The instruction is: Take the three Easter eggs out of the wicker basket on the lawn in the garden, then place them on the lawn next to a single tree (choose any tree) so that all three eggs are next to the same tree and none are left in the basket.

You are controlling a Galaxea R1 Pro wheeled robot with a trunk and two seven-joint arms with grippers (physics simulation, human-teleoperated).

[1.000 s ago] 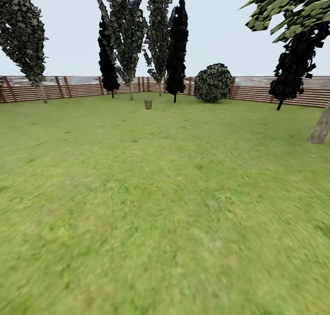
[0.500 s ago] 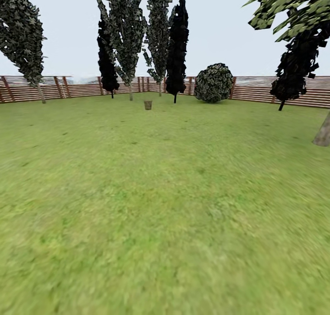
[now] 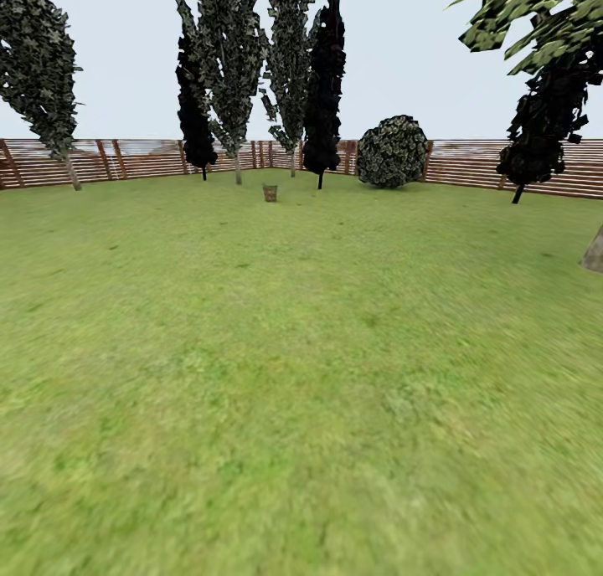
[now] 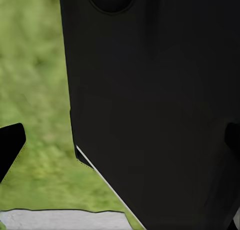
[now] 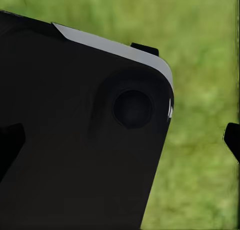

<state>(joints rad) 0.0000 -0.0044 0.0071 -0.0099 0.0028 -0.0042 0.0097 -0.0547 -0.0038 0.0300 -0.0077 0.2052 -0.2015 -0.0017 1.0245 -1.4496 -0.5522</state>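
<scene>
Far across the lawn [image 3: 301, 350] stands the small brown wicker basket [image 3: 270, 192], close to the back fence. At this distance the Easter eggs are out of view. At the right edge a tree shows its thick pale trunk [image 3: 593, 254], with pale-flecked foliage [image 3: 536, 15] overhead. More pale-trunked trees [image 3: 237, 167] stand behind the basket. My left gripper [image 4: 120, 142] is open, its dark fingertips [image 4: 10, 146] wide apart over grass with my black body panel behind. My right gripper [image 5: 120, 142] is open too, with one fingertip [image 5: 232, 140] at the frame edge.
A brown slat fence [image 3: 469, 167] runs along the back of the garden. A round bush [image 3: 390, 151] sits right of the basket, and thin black trees [image 3: 322, 99] stand near it. A pale paved strip [image 4: 60, 219] shows in the left wrist view.
The whole head view has crept forward: the right-hand trunk has slid further off the right edge and the fence and trees sit slightly wider. The basket stays in place.
</scene>
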